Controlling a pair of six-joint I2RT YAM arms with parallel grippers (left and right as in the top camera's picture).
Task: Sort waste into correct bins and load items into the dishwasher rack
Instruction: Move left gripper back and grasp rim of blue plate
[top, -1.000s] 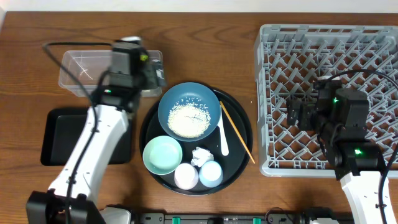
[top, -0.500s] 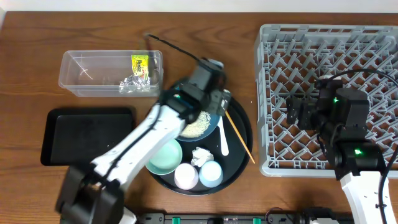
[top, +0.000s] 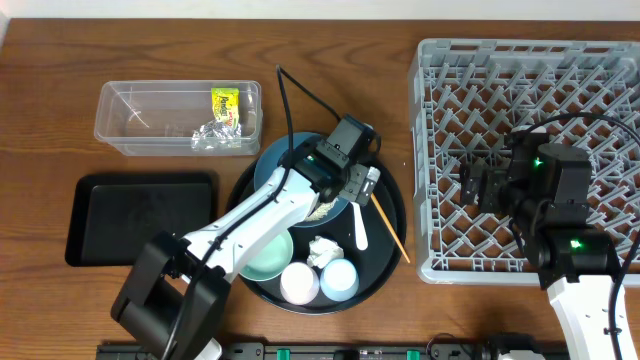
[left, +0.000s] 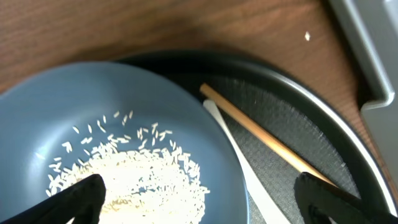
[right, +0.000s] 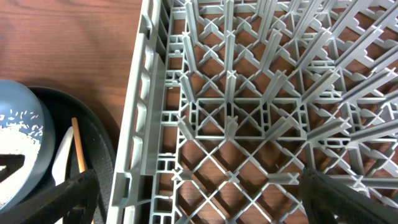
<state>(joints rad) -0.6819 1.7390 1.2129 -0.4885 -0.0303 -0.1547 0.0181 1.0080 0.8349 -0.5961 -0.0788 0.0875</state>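
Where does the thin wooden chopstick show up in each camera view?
Overhead: the thin wooden chopstick lies diagonally on the right side of the round black tray.
Left wrist: centre right, slanting down to the right.
Right wrist: lower left, a short near-upright piece.
Shared landmark: the wide dark-blue bowl of rice, just left of it.

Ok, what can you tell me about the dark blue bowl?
The blue bowl is wide, round, dark blue and smooth. It stands upright on the round black tray. White rice lies heaped inside, with loose grains up the wall. A white spoon lies close by its rim; contact is unclear. The left claw hangs open above it.
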